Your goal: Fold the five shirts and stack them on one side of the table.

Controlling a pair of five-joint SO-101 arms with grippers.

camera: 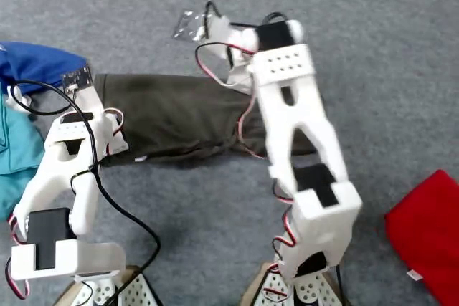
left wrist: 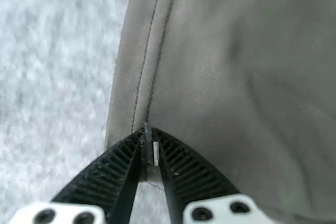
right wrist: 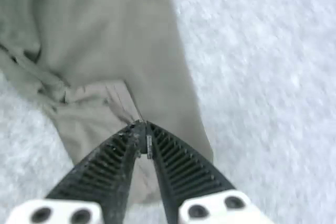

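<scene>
**The left gripper pinched the olive shirt at its left end**

The olive shirt [camera: 172, 112] lay flat on the grey table [camera: 387, 55] as a long band. It ran from the left part of the table to about the middle, well back from the near edge.

The left arm [camera: 64, 170] stood over the shirt's left end. Its wrist view showed the left gripper [left wrist: 147, 137] with its black ribbed fingers [left wrist: 115, 171] drawn together, tips meeting on the stitched hem at the cloth's edge. Bare table showed just beside it.

The right arm [camera: 301, 120] stretched over the shirt's other end and hid part of it from above. The right gripper [right wrist: 143, 135] also had its fingers [right wrist: 178, 171] closed to a point, empty above a rumpled fold of the cloth close to its edge.

Against the table's left edge sat a bunched blue shirt [camera: 36, 62], and a teal shirt [camera: 14, 148] lay just nearer than it. The blue shirt came close to the olive shirt's left end. A red shirt [camera: 427, 231] lay at the right edge toward the near corner, well apart from the rest.
</scene>
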